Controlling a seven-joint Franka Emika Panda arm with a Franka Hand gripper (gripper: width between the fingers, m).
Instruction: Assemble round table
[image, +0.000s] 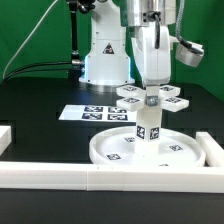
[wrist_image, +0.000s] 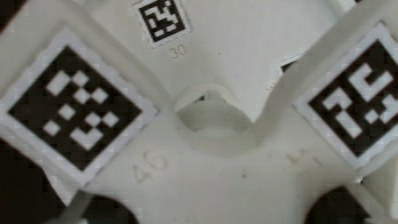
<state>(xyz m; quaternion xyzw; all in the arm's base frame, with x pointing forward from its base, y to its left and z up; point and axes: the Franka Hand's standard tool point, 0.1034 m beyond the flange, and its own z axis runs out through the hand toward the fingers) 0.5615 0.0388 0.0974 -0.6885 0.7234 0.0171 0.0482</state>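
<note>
End effector (image: 148, 97) pinching foot (image: 150, 99) atop leg (image: 147, 128), upright at centre of round disc (image: 148, 150) on surface. Best kept vertical, twisted gently until seated, without shoving disc.

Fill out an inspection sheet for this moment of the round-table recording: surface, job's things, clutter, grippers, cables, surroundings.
Surface: black table; white border rails along its near edge and both sides.
Job's things: round rimmed disc lies flat against the near rail; square leg stands upright at its centre; tagged foot sits on top of the leg.
Clutter: nothing seen; only the marker board lies flat behind the disc.
Grippers: gripper comes straight down onto the foot, fingers closed on it.
Cables: dark cables run behind the robot base, off the work area.
Surroundings: green backdrop; white robot base at the back.
</note>
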